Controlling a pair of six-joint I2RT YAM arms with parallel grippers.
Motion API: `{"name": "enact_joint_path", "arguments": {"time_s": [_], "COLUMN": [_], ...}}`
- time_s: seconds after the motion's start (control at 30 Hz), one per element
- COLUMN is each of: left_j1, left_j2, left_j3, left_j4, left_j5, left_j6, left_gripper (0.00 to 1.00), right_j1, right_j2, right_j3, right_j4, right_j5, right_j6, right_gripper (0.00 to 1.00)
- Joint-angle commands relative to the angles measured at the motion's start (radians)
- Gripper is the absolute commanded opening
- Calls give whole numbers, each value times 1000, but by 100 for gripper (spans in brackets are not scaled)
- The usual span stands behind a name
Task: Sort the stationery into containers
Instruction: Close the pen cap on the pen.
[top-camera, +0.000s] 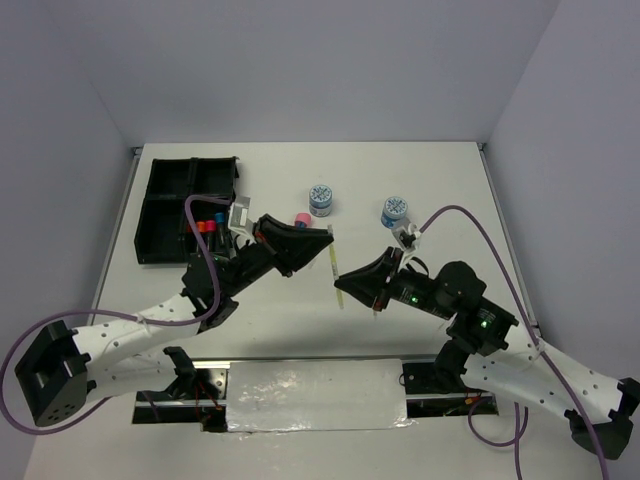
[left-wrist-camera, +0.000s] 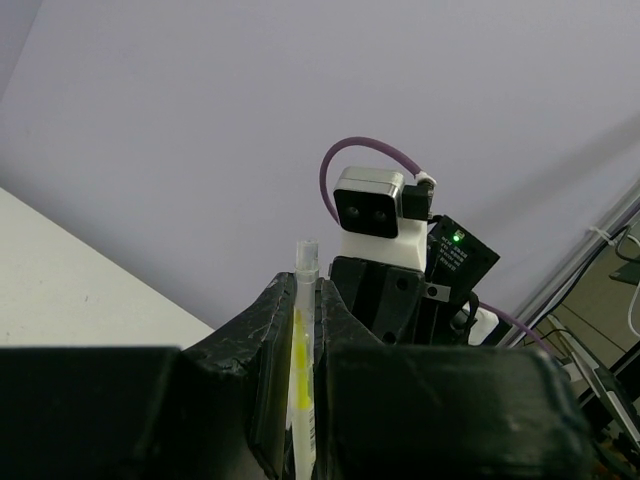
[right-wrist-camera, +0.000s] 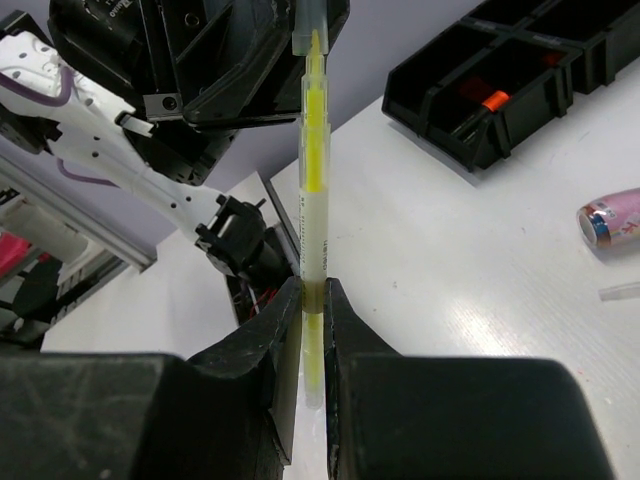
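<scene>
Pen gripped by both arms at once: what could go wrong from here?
1. Both the left fingers and right fingers clamp the pen; if they pull apart, it may bend or snap.
2. It hangs above the table, short of the tray; a mistimed release could drop it.

pen (top-camera: 332, 262) bars the middle, tubs (top-camera: 320, 198) behind, far-right table (top-camera: 462, 182) open

The white bench (top-camera: 300, 175) carries a black organiser tray (top-camera: 146, 222) well left of the left fingers (top-camera: 318, 240). A pink tube (top-camera: 302, 219) lies just beyond those fingers, with one blue-white tub (top-camera: 321, 198) farther off. The other tub (top-camera: 395, 211) sits beyond the right fingers (top-camera: 354, 277).
</scene>
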Motion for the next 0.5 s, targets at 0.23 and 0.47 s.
{"name": "enact_joint_path", "arguments": {"time_s": [0.23, 0.47], "left_j1": [-7, -7], "left_j2": [-26, -60], "left_j3": [-15, 6], "left_j4": [-19, -122], "left_j5": [59, -14], "left_j6": [-6, 17], "left_gripper": [0, 0], "right_j1": [3, 3], "right_j2": [2, -29], "right_j3": [102, 110], "right_j4": [62, 49], "right_j5": [67, 92], "right_j6": [-65, -69], "right_gripper": [0, 0]}}
